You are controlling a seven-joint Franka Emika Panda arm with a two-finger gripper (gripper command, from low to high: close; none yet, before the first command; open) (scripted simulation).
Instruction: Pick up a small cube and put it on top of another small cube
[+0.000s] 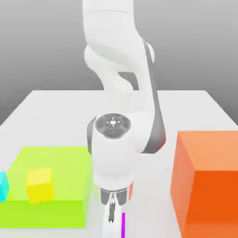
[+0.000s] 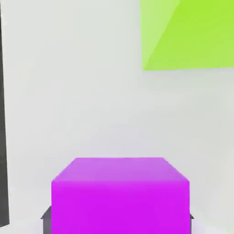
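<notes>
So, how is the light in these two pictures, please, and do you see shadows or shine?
Exterior view: bright, even light, small white highlights on the arm's dark round cap, and the orange block's top paler than its front. Hand view: the purple cube's two visible faces differ in shade; faint grey shading beside the green block.

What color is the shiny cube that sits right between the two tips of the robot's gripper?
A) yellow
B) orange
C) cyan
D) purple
D: in the hand view the bright purple cube sits between the gripper's two dark fingertips, one peeking out at each side of it.
</notes>
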